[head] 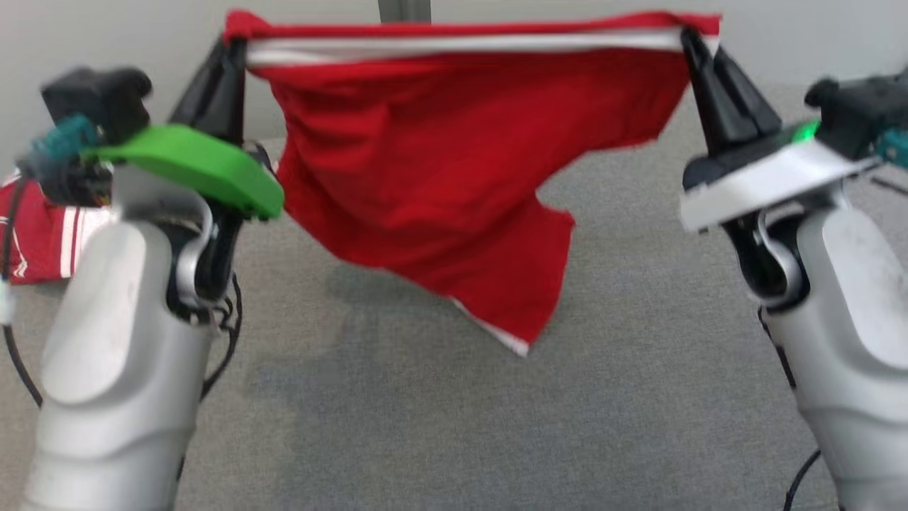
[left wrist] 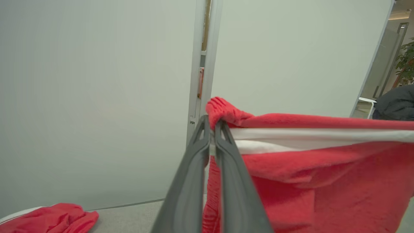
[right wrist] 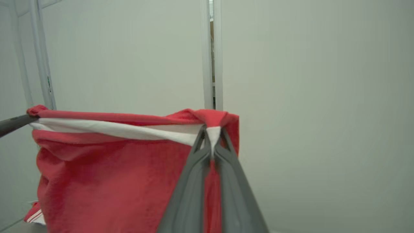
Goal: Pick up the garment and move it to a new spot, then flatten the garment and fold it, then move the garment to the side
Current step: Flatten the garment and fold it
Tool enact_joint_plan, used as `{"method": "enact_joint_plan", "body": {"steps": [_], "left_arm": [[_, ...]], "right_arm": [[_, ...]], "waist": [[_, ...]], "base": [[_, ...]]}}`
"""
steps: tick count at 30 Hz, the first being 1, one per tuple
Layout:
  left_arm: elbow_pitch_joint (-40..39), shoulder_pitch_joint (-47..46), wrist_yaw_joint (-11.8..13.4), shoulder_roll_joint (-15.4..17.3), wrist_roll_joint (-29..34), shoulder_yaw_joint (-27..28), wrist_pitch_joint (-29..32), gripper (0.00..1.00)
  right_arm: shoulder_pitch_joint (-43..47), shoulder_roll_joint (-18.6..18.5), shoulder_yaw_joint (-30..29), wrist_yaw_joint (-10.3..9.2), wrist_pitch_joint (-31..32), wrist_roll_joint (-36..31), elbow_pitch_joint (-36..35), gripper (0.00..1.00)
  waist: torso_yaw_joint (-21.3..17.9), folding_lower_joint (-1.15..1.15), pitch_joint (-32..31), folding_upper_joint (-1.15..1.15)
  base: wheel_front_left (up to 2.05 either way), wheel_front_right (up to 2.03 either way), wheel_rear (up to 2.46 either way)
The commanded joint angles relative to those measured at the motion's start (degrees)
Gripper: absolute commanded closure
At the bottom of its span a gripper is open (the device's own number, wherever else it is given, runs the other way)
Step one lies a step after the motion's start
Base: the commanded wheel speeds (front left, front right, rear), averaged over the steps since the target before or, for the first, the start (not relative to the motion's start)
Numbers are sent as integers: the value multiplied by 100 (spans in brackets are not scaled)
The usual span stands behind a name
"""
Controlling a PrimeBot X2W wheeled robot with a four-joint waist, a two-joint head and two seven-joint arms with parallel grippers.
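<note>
- While the left forearm (head: 120,369) and right forearm (head: 851,341) are rising at 7 and 5 o'clock in the head view, the grey table (head: 425,440) is spreading beneath them.
- A second red garment (head: 39,238) is lying crumpled on the table at 9 o'clock, well apart.
- The garment (head: 440,177), red, is hanging above the table, its white-striped top edge stretching taut between both grippers and its lower corner drooping toward 6 o'clock.
- The left gripper (head: 237,46), at 11 o'clock, is pinching the garment's left top corner, fingers pressing together on cloth.
- The right gripper (head: 691,35), at 1 o'clock, is pinching the right top corner likewise.
- Pale wall panels (left wrist: 97,97) are standing behind at 12 o'clock.
</note>
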Motion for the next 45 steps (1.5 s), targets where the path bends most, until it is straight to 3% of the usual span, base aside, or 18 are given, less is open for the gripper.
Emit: {"method": "enact_joint_plan", "body": {"steps": [1,5,8,12,16,23,29,38,45], "left_arm": [[335,-490,-40,-41,-14,100,-95,100],[1490,-1768,-103,-94,-62,306,-415,100],[2296,-2300,-115,-234,-99,419,-833,100],[3195,-2496,-255,-407,-69,309,-1161,100],[3928,-2295,-403,-512,-120,221,-1366,100],[4616,-1658,-699,-667,-335,139,-1712,100],[4508,-989,-836,-701,-474,127,-1993,100],[3468,423,-807,-776,-645,150,-2155,100],[2240,1957,-480,-806,-734,-48,-2135,100]], "right_arm": [[-559,32,55,-12,-181,-101,384,100],[-2011,300,83,-13,-748,-366,1721,100],[-2603,587,2,-14,-968,-512,2587,100],[-2723,833,168,-13,-1049,-620,3299,100],[-2303,933,183,-12,-1045,-693,3420,100],[-1186,980,17,-12,-1049,-582,2833,100],[-51,958,-153,-13,-1049,-635,1857,100],[1544,968,-494,-14,-1051,-656,588,100],[2904,980,-633,-14,-1051,-687,-120,100]], "waist": [[-168,0,627,0],[-258,0,981,0],[-276,0,1218,0],[-245,0,1610,0],[-179,0,1938,0],[-61,0,1904,0],[-2,0,1624,0],[162,0,870,0],[276,0,40,0]], "base": [[0,0,0],[0,0,0],[0,0,0],[0,0,0],[0,0,0],[0,0,0],[0,0,0],[0,0,0],[0,0,0]]}}
